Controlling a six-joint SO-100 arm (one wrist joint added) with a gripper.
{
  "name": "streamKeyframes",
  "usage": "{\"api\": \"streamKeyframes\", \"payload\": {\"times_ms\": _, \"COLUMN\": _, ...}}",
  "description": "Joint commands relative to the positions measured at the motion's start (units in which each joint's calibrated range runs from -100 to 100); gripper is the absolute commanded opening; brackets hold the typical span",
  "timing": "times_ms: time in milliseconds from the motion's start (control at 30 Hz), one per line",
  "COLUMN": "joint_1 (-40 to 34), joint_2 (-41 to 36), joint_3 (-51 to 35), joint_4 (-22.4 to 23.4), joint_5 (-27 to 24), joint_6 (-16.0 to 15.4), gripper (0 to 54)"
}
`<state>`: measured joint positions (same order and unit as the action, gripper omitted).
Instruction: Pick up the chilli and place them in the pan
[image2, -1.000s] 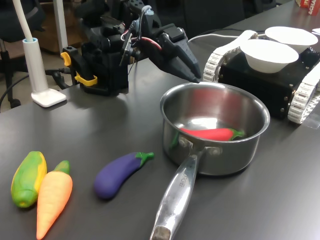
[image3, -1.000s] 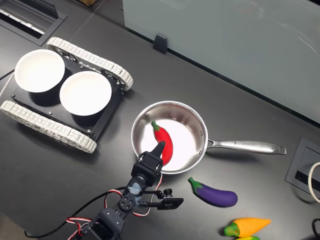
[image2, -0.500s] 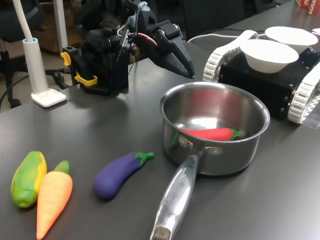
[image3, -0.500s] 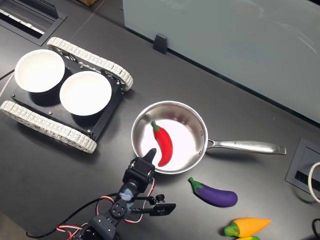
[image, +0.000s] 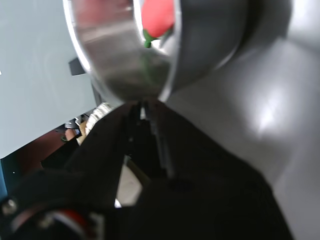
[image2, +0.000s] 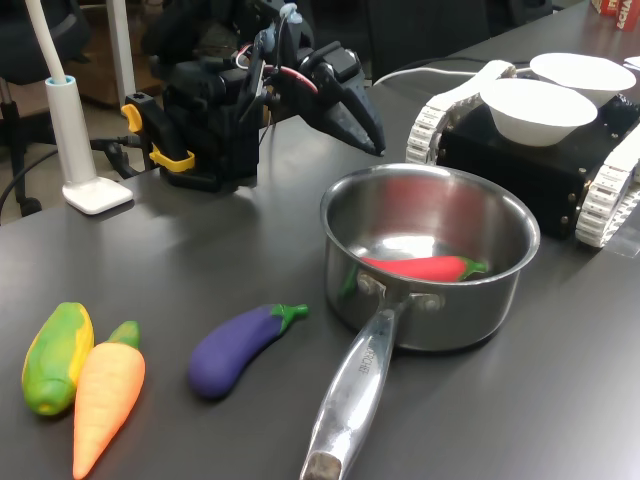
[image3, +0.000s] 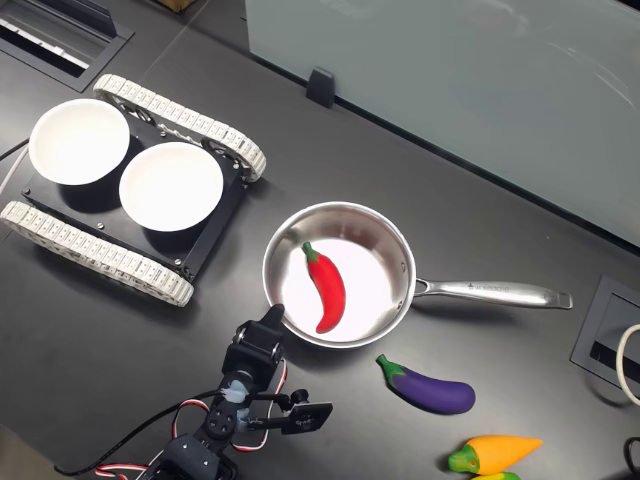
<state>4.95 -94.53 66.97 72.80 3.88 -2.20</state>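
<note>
One curved, glossy red toy chilli with a green stem cap (image3: 325, 286) lies flat on the floor of the round, shiny stainless-steel saucepan with the long riveted handle (image3: 400, 258), so by the look of things the placing is done and the step in hand is the pull-back of the arm. To do that well, the black pointed hand (image2: 368, 138) should travel up and away from the steel wall on a path that clears the rim, without swinging sideways toward the white bowls on the black tracked vehicle (image2: 540, 160) or dipping toward the dark grey surface (image2: 200, 240). In both exterior views the hand hangs outside the pan, just beside its rim and apart from it, touching nothing; in the second exterior view its tip (image3: 272, 320) points at the near wall. Its jaws read as drawn together to a narrow point, and the wrist view shows only a thin slit between them with nothing inside, so it holds nothing. The purple toy eggplant (image2: 240, 345) rests well apart on the surface.
</note>
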Motion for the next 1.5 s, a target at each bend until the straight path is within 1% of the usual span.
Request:
{"api": "streamKeyframes", "payload": {"times_ms": 0, "joint_1": -2.31, "joint_2": -0.92, "joint_3": -5.86, "joint_4": 4.34, "joint_5": 1.07, "joint_6": -0.65, "gripper": 0.2}}
{"api": "streamKeyframes", "payload": {"times_ms": 100, "joint_1": -3.34, "joint_2": -0.92, "joint_3": -6.68, "joint_4": 7.07, "joint_5": 0.63, "joint_6": -0.65, "gripper": 0.2}}
{"api": "streamKeyframes", "payload": {"times_ms": 200, "joint_1": -4.38, "joint_2": -0.92, "joint_3": -6.13, "joint_4": 8.52, "joint_5": 0.34, "joint_6": -0.65, "gripper": 0.2}}
{"api": "streamKeyframes", "payload": {"times_ms": 533, "joint_1": -5.29, "joint_2": -0.92, "joint_3": -1.04, "joint_4": 8.69, "joint_5": 0.73, "joint_6": -0.74, "gripper": 0.2}}
{"api": "streamKeyframes", "payload": {"times_ms": 667, "joint_1": -5.41, "joint_2": -0.92, "joint_3": -0.41, "joint_4": 10.40, "joint_5": 0.54, "joint_6": -1.33, "gripper": 0.2}}
{"api": "streamKeyframes", "payload": {"times_ms": 933, "joint_1": -5.41, "joint_2": -0.92, "joint_3": 4.14, "joint_4": 10.48, "joint_5": 1.81, "joint_6": -1.33, "gripper": 0.2}}
{"api": "streamKeyframes", "payload": {"times_ms": 1133, "joint_1": -5.41, "joint_2": -0.92, "joint_3": 7.50, "joint_4": 8.86, "joint_5": 2.15, "joint_6": -1.33, "gripper": 0.2}}
{"api": "streamKeyframes", "payload": {"times_ms": 1467, "joint_1": -3.34, "joint_2": -0.92, "joint_3": 7.13, "joint_4": 9.63, "joint_5": 2.25, "joint_6": -1.41, "gripper": 0.2}}
